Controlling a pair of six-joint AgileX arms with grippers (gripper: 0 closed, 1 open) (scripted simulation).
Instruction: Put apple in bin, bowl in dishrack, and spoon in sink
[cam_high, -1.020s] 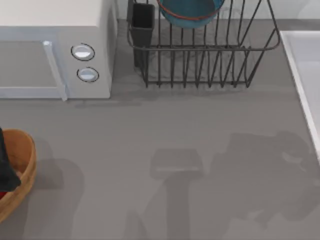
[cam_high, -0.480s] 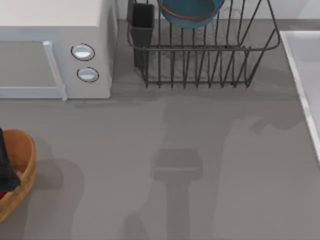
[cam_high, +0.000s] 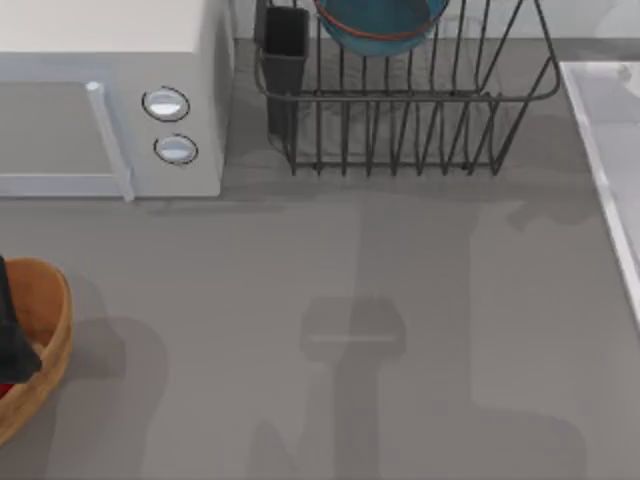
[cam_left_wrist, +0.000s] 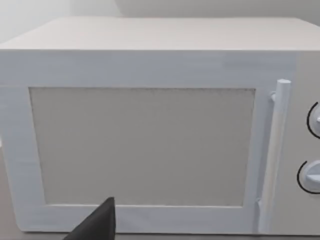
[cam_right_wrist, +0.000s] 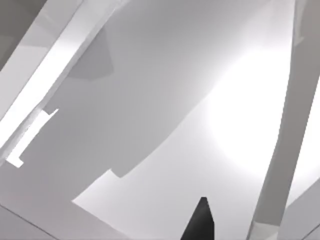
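Note:
The blue bowl sits in the dark wire dishrack at the back. At the left edge stands the tan bin. A red sliver of the apple shows inside it, under my dark left gripper. One left fingertip shows in the left wrist view. The white sink runs along the right edge. My right wrist view looks into the sink basin, with one dark fingertip above it. A slim pale strip lies by the basin's rim; I cannot tell whether it is the spoon.
A white microwave with two round knobs stands at the back left, its door facing the left wrist camera. A black utensil cup hangs on the dishrack's left corner. Arm shadows cross the grey tabletop.
The right arm's shadow has swung from the table's front right toward the back right, by the sink. The left gripper over the bin has not moved.

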